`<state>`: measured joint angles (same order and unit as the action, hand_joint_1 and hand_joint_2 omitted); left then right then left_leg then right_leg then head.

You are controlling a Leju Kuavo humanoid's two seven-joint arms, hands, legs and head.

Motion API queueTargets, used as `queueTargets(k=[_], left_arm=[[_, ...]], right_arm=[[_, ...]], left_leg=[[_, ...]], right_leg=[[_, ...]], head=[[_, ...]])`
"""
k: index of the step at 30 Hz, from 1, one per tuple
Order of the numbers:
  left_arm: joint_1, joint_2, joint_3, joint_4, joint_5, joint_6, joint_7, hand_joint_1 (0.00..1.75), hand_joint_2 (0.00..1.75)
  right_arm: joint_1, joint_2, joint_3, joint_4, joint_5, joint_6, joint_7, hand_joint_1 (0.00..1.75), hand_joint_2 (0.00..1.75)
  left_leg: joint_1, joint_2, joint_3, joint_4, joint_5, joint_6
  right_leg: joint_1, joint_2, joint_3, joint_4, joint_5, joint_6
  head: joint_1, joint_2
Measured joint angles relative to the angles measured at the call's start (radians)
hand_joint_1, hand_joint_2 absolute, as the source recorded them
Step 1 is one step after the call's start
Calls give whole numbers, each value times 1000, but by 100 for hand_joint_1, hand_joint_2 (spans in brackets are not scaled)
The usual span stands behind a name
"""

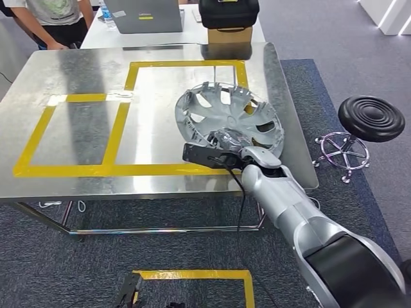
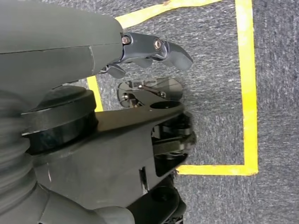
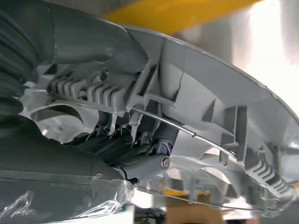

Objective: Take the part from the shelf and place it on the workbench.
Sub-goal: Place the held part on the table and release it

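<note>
The part is a silver plastic wheel cover with spokes and clips on its inner side. It is tilted over the right end of the steel workbench, above the right yellow-taped rectangle. My right hand grips its near rim from the front edge of the bench. Up close, the dark fingers hook inside the ribbed rim of the cover. Whether the cover touches the benchtop I cannot tell. My left hand hangs low over the carpet, fingers apart and holding nothing.
A black round stool stands right of the bench. Behind the bench are a laptop, a black case on a cardboard box and a person at the back left. Yellow tape marks the carpet near my feet.
</note>
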<state>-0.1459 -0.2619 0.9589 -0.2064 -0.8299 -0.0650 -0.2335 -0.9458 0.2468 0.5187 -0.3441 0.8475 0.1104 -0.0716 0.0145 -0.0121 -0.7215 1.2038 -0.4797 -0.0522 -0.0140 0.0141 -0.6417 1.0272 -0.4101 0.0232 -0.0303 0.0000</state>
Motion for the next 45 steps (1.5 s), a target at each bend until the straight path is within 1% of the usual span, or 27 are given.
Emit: queueTargets(k=[1, 3, 7, 9, 11, 12, 13, 14, 16, 18, 21, 23, 24, 26, 27, 28, 29, 30, 32, 34, 36, 38, 40, 42, 43, 44, 45], left_arm=[[-1, 0, -2, 0, -1, 0, 0, 0, 175], [-4, -3, -6, 0, -2, -1, 1, 0, 175], [-2, -7, -9, 0, 1, -2, 3, 0, 175], [-1, -6, -10, 0, 5, -2, 3, 0, 175], [1, -4, -10, 0, 7, -2, 3, 0, 175], [3, -3, -9, 0, 7, -2, 3, 0, 175], [5, -1, -9, 0, 7, -2, 3, 0, 175], [7, 0, -9, 0, 7, -2, 3, 0, 175], [9, 2, -10, 0, 7, -2, 2, 0, 175], [7, 2, -10, 0, 5, -2, 2, 0, 175], [6, 2, -12, 0, 0, -2, 2, 0, 175], [5, 2, -12, 0, -2, -2, 2, 0, 175], [4, 2, -13, 0, -3, -2, 2, 0, 175], [3, 3, -13, 0, -3, -2, 2, 0, 175], [4, 3, -13, 0, -4, -2, 2, 0, 175], [5, 4, -13, 0, -3, -2, 2, 0, 175], [5, 5, -13, 0, -2, -2, 2, 0, 175], [6, 5, -13, 0, 1, -2, 2, 0, 175], [5, 6, -13, 0, 9, -2, 0, 0, 175], [6, 7, -13, 0, 16, -1, -2, 0, 175], [12, 9, -12, 0, 21, 0, -3, 0, 175], [21, 12, -11, 0, 24, 0, -6, 0, 175], [23, 14, -10, 0, 28, 0, -10, 0, 175], [24, 17, -9, 0, 30, -1, -14, 0, 175], [24, 18, -8, 0, 31, -1, -14, 0, 175], [25, 19, -8, 0, 31, -1, -15, 0, 175], [25, 20, -7, 0, 33, -2, -16, 0, 175]], right_arm=[[2, 9, 11, 5, 14, 7, -2, 175, 175], [6, 23, 34, 14, 45, 16, 7, 175, 175], [14, 33, 86, 34, 116, 27, 54, 175, 175], [12, 32, 123, 41, 167, 26, 76, 175, 175], [8, 27, 160, 47, 217, 12, 87, 175, 175], [8, 22, 177, 50, 237, -4, 86, 175, 175], [8, 17, 192, 53, 253, -25, 80, 175, 175], [7, 13, 205, 54, 264, -52, 70, 175, 175], [2, 8, 224, 55, 275, -106, 47, 175, 175], [-6, 8, 238, 55, 279, -143, 30, 175, 175], [-11, 14, 254, 55, 284, -166, -1, 175, 175], [-10, 25, 261, 55, 286, -170, -16, 175, 175], [-10, 32, 264, 55, 287, -171, -19, 175, 175], [-9, 41, 269, 55, 287, -171, -21, 175, 175], [-7, 43, 271, 56, 288, -167, -19, 175, 175], [-5, 43, 272, 58, 290, -158, -14, 175, 175], [-4, 44, 275, 60, 295, -146, -1, 175, 175], [-4, 44, 277, 61, 302, -133, 20, 175, 175], [-10, 36, 282, 65, 320, -108, 76, 175, 175], [-25, 11, 288, 70, 342, -88, 126, 175, 175], [-40, -28, 296, 76, 363, -77, 159, 175, 175], [-54, -67, 301, 82, 377, -70, 177, 175, 175], [-69, -102, 306, 86, 390, -59, 186, 175, 175], [-78, -130, 312, 90, 398, -47, 190, 175, 175], [-79, -140, 314, 92, 401, -43, 190, 175, 175], [-80, -148, 316, 94, 402, -40, 191, 175, 175], [-81, -155, 318, 96, 404, -34, 191, 175, 175]], left_leg=[[3, 1, 31, -64, 32, -3], [6, 1, 76, -160, 59, 2], [5, -2, 86, -181, 55, 34], [5, -2, 88, -182, 55, 46], [2, -1, 89, -181, 54, 53], [0, -1, 90, -181, 53, 55], [-2, -1, 90, -181, 53, 57], [-4, -1, 92, -181, 52, 58], [-6, -2, 97, -181, 49, 57], [-10, -1, 98, -181, 46, 51], [-10, -1, 99, -186, 48, 37], [-9, 0, 92, -170, 31, 25], [-9, 0, 77, -138, 8, 19], [-7, 0, 20, -18, -53, 10], [-6, 1, -10, 42, -75, 6], [-5, 1, -29, 78, -78, 3], [-3, 1, -33, 78, -62, 1], [-1, 1, -16, 39, -29, -2], [5, 2, 44, -87, 39, -9], [8, 1, 81, -164, 58, 0], [7, -2, 83, -171, 50, 21], [7, -3, 83, -171, 51, 37], [8, -3, 85, -171, 51, 48], [6, -3, 86, -171, 50, 53], [5, -2, 87, -171, 49, 55], [4, -2, 89, -171, 48, 56], [4, -3, 91, -171, 47, 56]], right_leg=[[0, 2, 0, 1, -1, 4], [3, 6, -3, 6, -4, 16], [5, 2, -6, 10, -11, 32], [4, -3, -38, 78, -51, 40], [5, -6, -103, 213, -110, 42], [5, -6, -131, 268, -128, 41], [6, -6, -146, 294, -129, 38], [7, -6, -141, 280, -111, 34], [11, -6, -83, 158, -43, 22], [17, -5, -23, 41, -5, 14], [20, -4, -4, 8, -4, 10], [16, -4, 0, 0, 0, 2], [12, -4, 2, -4, 1, -3], [11, -5, 3, -5, 1, -7], [10, -5, 3, -5, 1, -8], [10, -5, 3, -5, 0, -8], [8, -4, 4, -4, 0, -7], [6, -4, 4, -3, -2, -5], [5, -3, 4, 5, -7, 5], [9, -4, -1, 13, -12, 17], [11, -8, -1, 12, -13, 24], [8, -10, -6, 28, -27, 32], [7, -10, -48, 117, -77, 40], [8, -10, -114, 254, -134, 43], [8, -10, -135, 295, -143, 42], [8, -10, -140, 301, -133, 40], [8, -10, -125, 265, -104, 37]], head=[[-1, 0], [-4, 0], [-4, 0], [-1, 0], [1, 0], [1, 0], [1, 0], [1, 0], [1, 0], [1, 0], [0, 0], [-2, 0], [-4, 0], [-9, 0], [-8, 0], [-8, 0], [-8, 0], [-8, 0], [-11, 0], [-15, 0], [-14, 0], [-11, 0], [-8, 0], [-5, 0], [-5, 0], [-5, 0], [-5, 0]])
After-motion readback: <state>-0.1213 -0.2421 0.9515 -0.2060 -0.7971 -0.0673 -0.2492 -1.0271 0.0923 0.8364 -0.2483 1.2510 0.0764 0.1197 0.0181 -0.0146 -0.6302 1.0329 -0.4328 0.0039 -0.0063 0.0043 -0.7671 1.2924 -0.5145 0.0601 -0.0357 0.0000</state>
